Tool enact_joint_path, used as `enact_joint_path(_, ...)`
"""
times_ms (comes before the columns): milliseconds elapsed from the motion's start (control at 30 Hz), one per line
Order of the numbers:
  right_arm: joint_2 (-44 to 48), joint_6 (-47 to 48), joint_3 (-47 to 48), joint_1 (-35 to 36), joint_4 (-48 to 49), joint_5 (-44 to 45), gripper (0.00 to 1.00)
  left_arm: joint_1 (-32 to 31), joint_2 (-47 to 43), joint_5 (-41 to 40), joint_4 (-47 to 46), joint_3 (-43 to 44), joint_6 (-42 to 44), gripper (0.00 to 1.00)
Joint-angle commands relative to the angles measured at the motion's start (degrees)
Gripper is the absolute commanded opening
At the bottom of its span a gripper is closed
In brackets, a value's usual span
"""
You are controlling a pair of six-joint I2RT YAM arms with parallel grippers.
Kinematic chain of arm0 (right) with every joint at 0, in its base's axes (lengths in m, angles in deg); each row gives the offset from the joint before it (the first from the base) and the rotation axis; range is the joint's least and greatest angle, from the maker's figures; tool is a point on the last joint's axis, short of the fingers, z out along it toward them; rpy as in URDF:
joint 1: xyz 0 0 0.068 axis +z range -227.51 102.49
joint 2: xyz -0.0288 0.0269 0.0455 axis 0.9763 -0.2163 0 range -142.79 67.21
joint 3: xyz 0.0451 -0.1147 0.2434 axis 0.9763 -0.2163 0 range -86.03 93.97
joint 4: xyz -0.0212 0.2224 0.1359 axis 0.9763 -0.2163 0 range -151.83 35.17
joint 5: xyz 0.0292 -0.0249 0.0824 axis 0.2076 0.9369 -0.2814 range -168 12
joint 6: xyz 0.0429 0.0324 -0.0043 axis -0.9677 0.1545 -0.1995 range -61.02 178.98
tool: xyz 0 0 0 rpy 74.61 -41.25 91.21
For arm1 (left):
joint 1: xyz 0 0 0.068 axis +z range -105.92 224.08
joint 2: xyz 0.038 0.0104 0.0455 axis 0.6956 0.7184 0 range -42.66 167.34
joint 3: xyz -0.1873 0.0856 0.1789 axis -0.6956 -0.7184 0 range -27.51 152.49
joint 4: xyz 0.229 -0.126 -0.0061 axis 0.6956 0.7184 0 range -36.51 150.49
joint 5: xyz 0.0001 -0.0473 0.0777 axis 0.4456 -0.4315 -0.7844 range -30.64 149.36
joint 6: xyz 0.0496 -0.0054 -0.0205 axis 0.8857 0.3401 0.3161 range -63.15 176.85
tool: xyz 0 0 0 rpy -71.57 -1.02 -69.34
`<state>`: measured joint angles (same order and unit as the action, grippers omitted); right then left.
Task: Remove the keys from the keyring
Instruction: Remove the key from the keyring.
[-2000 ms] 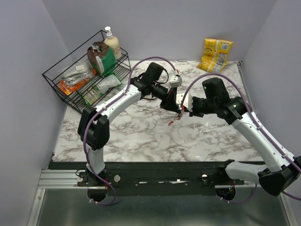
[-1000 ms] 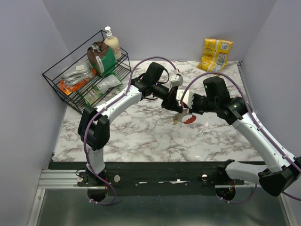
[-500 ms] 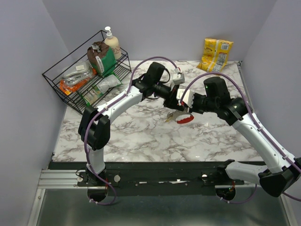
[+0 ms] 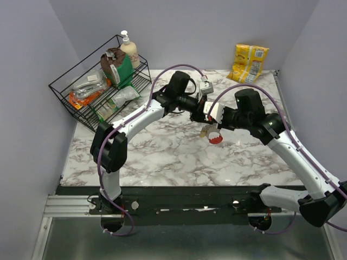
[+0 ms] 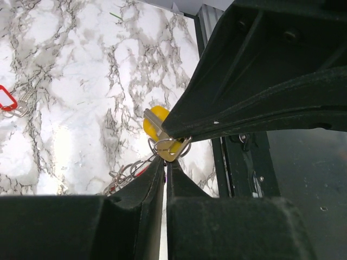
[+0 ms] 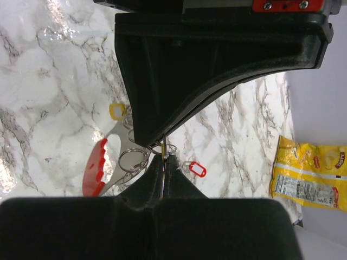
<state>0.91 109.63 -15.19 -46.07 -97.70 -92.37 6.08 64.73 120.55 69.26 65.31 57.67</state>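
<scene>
Both grippers meet tip to tip above the middle of the marble table (image 4: 162,157). My left gripper (image 5: 165,162) is shut on the lower corner of a silvery key (image 5: 172,149) that has a small ring through its head. My right gripper (image 6: 164,158) is shut on the same key, seen edge-on (image 6: 164,150). A yellow-headed key (image 5: 153,120) sits just behind it. The keyring's red curved loop (image 6: 97,165) hangs below with linked rings (image 6: 133,160) and a chain (image 5: 127,173). In the top view the loop (image 4: 215,138) dangles under the grippers.
A red-framed tag (image 6: 198,169) lies loose on the marble. A yellow snack bag (image 4: 249,62) stands at the back right. A black wire rack (image 4: 100,89) with packets and a soap bottle fills the back left corner.
The left jaws have closed in on the key. The hanging bunch has swung right, so the red loop now hangs straight under the grippers.
</scene>
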Motion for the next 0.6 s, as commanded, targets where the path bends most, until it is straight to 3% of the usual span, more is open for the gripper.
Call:
enact_joint_path(0,1.4,-1.2,-0.9,0.3,2.5,0.8,0.01,0.0,0.8,-2.8,-2.1,-0.9,-0.6,0.06)
enact_joint_path(100,1.7,-1.3,-1.8,0.2,3.3,2.7,0.01,0.4,0.4,-2.2,-2.0,-1.1,-0.6,0.00)
enact_joint_path(567,3.4,-0.4,-5.6,-0.3,4.3,7.1,0.01,2.0,-3.3,-3.6,-6.9,-5.3,-5.4,0.00)
